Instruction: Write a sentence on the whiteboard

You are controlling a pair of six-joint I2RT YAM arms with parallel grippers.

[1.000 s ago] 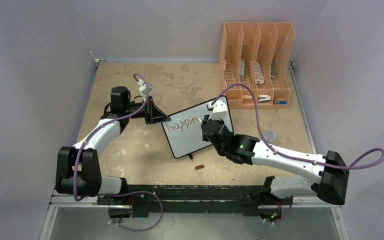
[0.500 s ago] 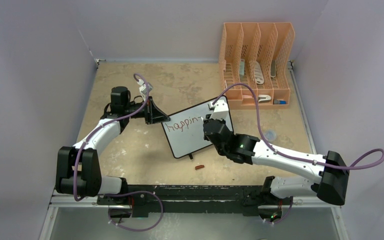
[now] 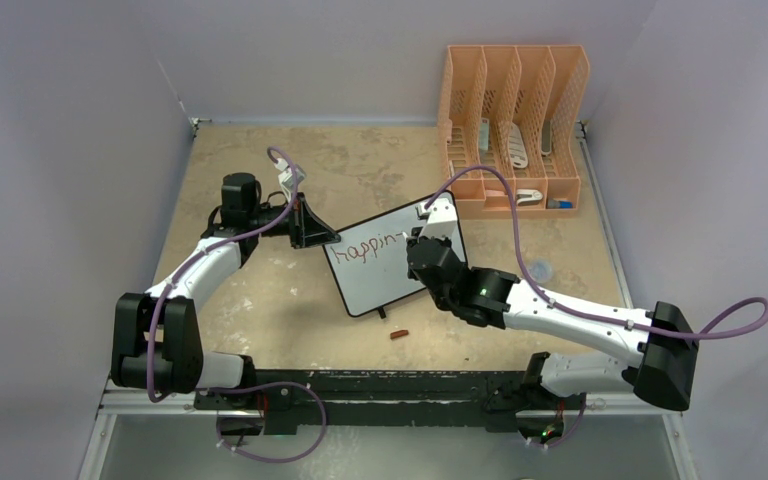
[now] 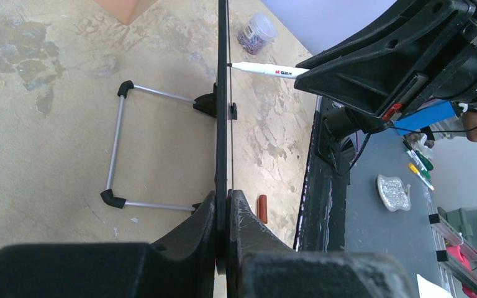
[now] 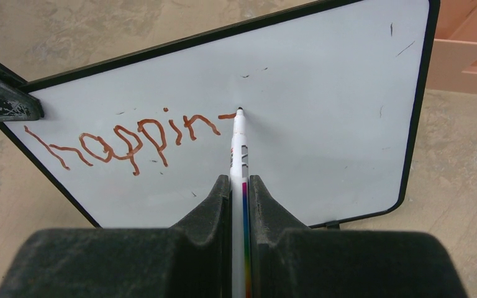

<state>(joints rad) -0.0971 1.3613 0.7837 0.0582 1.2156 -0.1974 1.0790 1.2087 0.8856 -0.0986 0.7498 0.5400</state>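
Note:
The whiteboard (image 3: 380,275) (image 5: 323,124) stands tilted on the table, seen edge-on (image 4: 222,93) in the left wrist view. My left gripper (image 3: 332,240) (image 4: 222,205) is shut on its left edge. The sentence (image 5: 130,139) (image 3: 365,248) is red-brown lettering that reads "happin" followed by a short stroke. My right gripper (image 3: 412,250) (image 5: 240,186) is shut on a white marker (image 5: 238,149) (image 4: 267,70) with a rainbow stripe. Its tip touches the board at the end of that stroke.
An orange file rack (image 3: 512,125) stands at the back right, close behind the board. A red-brown marker cap (image 3: 399,334) (image 4: 263,208) lies on the table near the front edge. A small clear jar (image 4: 256,32) sits past the board. The board's wire stand (image 4: 119,149) rests on the table.
The marker tip has moved a little to the right, adding a short stroke after "happin". The left arm and the board have stayed put.

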